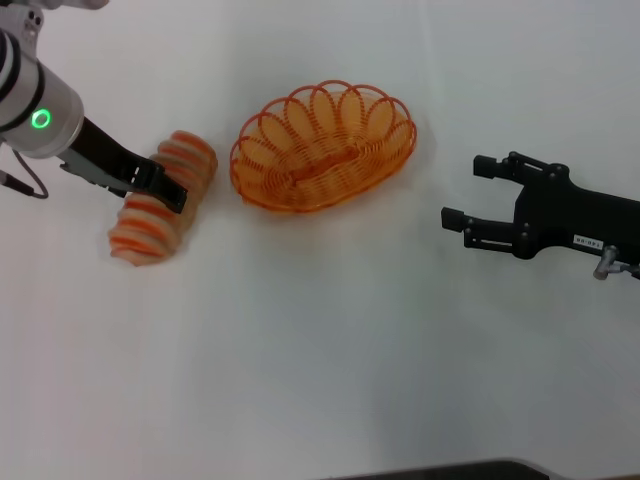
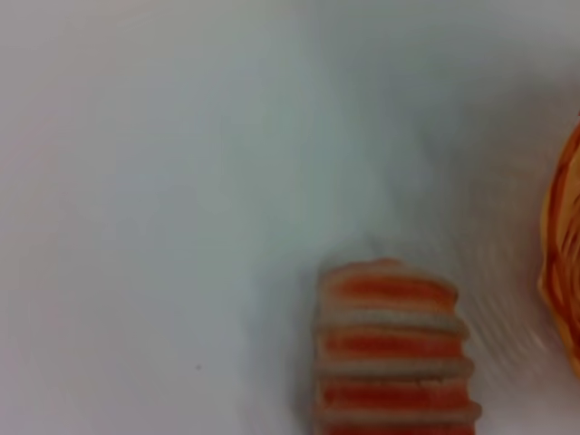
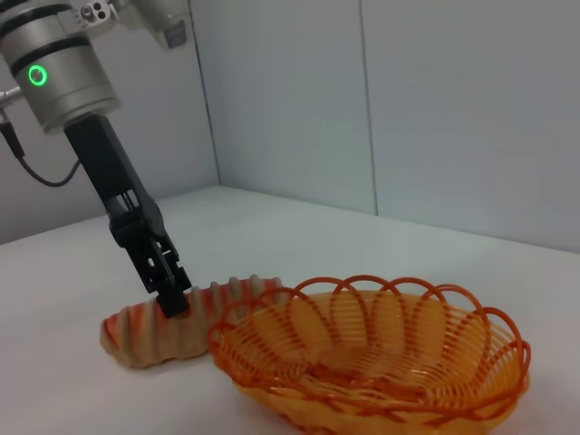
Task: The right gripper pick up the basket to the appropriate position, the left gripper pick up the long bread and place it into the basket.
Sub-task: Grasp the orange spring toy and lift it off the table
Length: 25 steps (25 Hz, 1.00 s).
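Observation:
The long bread (image 1: 160, 215), a tan loaf with orange-brown ridges, lies on the white table left of the basket (image 1: 322, 148). The basket is an oval orange wire one and holds nothing. My left gripper (image 1: 168, 188) is down on the middle of the bread and touches its top, as the right wrist view shows (image 3: 172, 301). The bread (image 3: 154, 331) lies close beside the basket (image 3: 372, 358) there. The left wrist view shows one end of the bread (image 2: 390, 353) and a bit of the basket rim (image 2: 564, 263). My right gripper (image 1: 463, 191) is open and empty, right of the basket and apart from it.
The white table (image 1: 330, 340) spreads around both things. A grey wall (image 3: 435, 109) stands behind the table in the right wrist view. A dark edge (image 1: 450, 470) runs along the table's front.

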{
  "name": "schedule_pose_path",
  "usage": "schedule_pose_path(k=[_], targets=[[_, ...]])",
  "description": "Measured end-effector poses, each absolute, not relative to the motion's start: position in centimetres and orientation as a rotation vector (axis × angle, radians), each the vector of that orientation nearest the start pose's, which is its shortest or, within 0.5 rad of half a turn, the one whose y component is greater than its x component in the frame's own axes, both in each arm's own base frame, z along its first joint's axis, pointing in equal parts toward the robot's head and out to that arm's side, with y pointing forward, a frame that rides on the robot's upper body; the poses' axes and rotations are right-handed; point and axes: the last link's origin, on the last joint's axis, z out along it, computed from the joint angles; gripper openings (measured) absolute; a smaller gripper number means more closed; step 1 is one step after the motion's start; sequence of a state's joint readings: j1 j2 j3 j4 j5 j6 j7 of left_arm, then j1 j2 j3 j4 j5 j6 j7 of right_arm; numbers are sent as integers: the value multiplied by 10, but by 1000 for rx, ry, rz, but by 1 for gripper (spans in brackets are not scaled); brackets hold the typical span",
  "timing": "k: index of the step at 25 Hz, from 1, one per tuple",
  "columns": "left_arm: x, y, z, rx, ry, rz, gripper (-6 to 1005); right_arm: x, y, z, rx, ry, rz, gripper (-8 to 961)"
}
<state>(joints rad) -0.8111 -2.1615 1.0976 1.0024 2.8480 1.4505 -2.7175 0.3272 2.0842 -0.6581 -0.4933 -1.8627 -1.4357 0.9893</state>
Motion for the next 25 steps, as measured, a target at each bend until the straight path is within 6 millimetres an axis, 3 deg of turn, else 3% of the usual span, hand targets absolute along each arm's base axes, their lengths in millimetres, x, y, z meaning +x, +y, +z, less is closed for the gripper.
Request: schedule_pose_path(k=[22,25], targets=[[-206,390,-33,-2327,-1276,528,764,332,275,-17,-2497,576,651,889],[-206,389,-33,-2333,-1274,529,701,332,274,-17,-2497,577,652,888]])
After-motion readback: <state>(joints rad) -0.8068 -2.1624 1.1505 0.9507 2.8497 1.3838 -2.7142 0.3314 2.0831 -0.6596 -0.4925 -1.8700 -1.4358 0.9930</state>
